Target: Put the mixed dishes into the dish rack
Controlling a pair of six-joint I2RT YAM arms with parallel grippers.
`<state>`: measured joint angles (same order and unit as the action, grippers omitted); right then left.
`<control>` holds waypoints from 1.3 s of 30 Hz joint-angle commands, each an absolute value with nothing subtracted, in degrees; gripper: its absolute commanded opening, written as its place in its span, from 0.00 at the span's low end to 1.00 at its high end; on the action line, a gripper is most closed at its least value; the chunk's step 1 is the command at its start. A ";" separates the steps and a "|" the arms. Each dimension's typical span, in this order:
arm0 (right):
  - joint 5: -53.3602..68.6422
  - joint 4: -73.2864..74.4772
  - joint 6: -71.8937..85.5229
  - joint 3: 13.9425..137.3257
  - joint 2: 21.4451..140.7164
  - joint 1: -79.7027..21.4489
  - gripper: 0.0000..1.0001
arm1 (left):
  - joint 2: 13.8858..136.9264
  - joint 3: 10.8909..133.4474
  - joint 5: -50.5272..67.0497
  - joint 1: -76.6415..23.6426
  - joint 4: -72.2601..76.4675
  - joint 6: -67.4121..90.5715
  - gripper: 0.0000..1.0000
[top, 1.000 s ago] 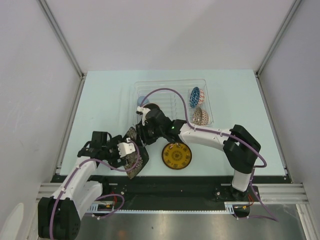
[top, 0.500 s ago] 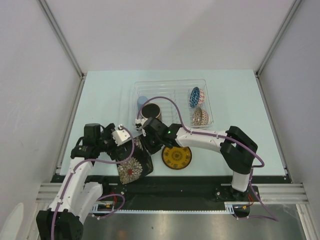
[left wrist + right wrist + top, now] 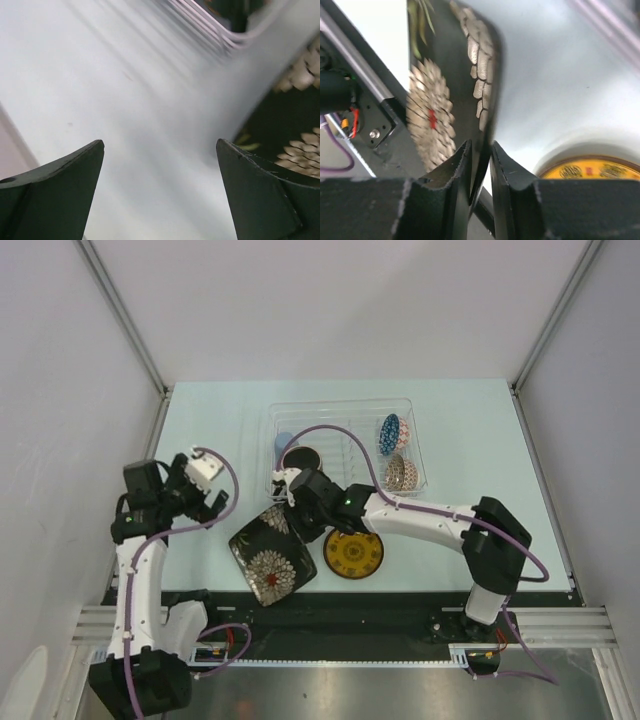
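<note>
Bench (image 3: 220,420), near edge: right gripper (image 3: 481,145) pinched rim of black square plate (image 3: 272,555); left gripper (image 3: 160,145) gaped empty. Thin edge grip, so plate might pivot loose.

In clear rack (image 3: 335,406): blue bowl (image 3: 390,433) and brown bowl (image 3: 400,472) on edge at right, dark mug (image 3: 302,460) and pale blue cup (image 3: 284,442) at left. Outside, in front of rack: black floral plate (image 3: 272,555), just left of yellow saucer (image 3: 353,552).

Left arm bent back and raised, left gripper (image 3: 160,145) spread wide, holding nothing; right arm reaches low across to the left, right gripper (image 3: 481,165) pinched on the black plate (image 3: 432,117) rim
</note>
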<state>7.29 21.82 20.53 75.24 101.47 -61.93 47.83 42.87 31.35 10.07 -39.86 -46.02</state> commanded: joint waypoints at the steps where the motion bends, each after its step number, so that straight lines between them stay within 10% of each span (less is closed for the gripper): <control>1: 5.63 20.13 16.26 76.82 92.20 -62.49 0.00 | 51.75 51.76 41.21 18.78 -38.58 -39.91 1.00; 26: -17.31 34.98 -14.56 109.94 90.09 -56.79 0.00 | 62.57 53.70 55.72 25.93 -38.06 -25.32 0.98; 39: -10.03 -2.11 -50.90 93.59 85.16 -37.98 0.00 | 63.28 53.00 57.13 25.93 -36.48 -22.86 0.97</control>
<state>-13.85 15.11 -42.74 90.00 85.67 -43.75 63.35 53.17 54.33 25.69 -38.35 -24.64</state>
